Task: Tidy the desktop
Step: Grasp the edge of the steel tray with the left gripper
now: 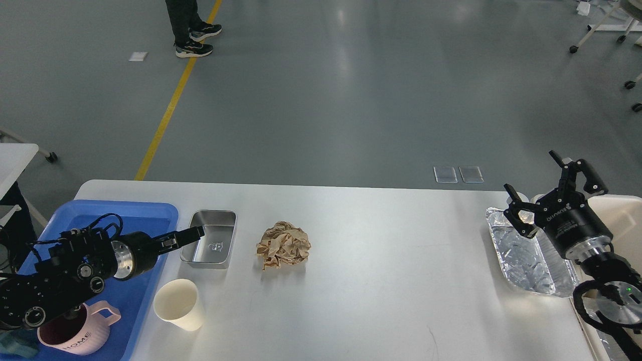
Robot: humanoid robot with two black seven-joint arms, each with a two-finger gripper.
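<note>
The desktop (391,240) is a wide light grey-white tabletop. On it lie a small steel tray (213,243), a crumpled ball of brown paper (283,244), a cream paper cup (179,304) and a foil tray (521,255). My left gripper (196,232) reaches in from the left, its tip over the steel tray's left rim; its dark fingers cannot be told apart. My right gripper (530,171) is open and empty, raised above the far end of the foil tray.
A blue plastic tray (130,213) at the left edge holds a pink mug (80,336) under my left arm. A beige bin (624,213) stands beyond the table's right edge. A person's feet (193,40) stand on the floor far back.
</note>
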